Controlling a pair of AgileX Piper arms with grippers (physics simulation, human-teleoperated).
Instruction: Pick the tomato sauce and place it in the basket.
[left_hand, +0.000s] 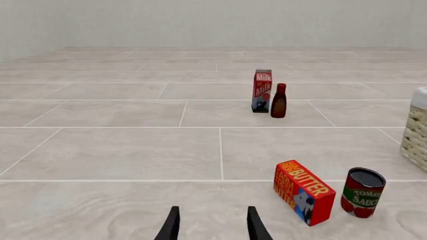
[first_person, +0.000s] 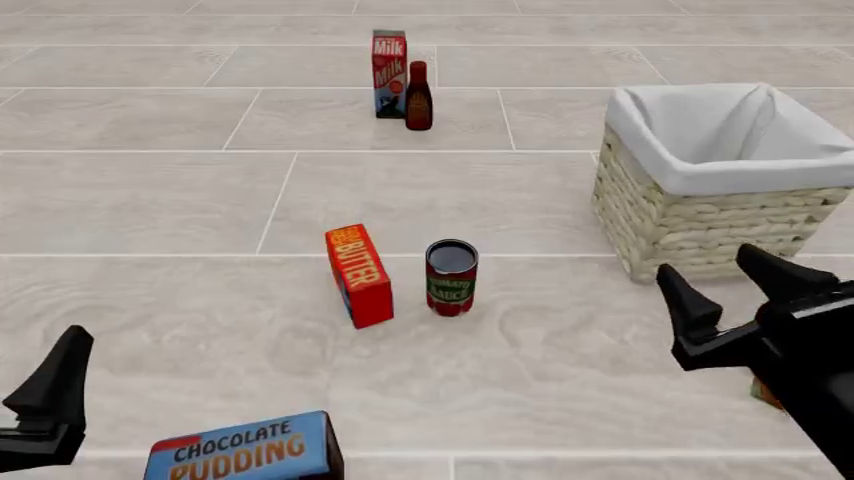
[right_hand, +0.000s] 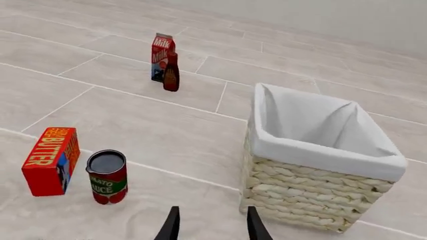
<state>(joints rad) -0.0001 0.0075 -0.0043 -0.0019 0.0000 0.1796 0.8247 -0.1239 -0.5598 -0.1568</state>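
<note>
Tomato sauce (first_person: 451, 277) upright on pale tiled surface (first_person: 160, 200)

Tomato sauce can (first_person: 451, 277) stands just right of the butter box (first_person: 359, 275); basket (first_person: 725, 180) right, milk carton (first_person: 388, 60) far behind.

Open floor surrounds the tomato sauce can (first_person: 451, 277) in front and on its right — only the butter box (first_person: 359, 275) crowds its left; the basket (first_person: 721, 225) stands well apart, its top unobstructed.
</note>
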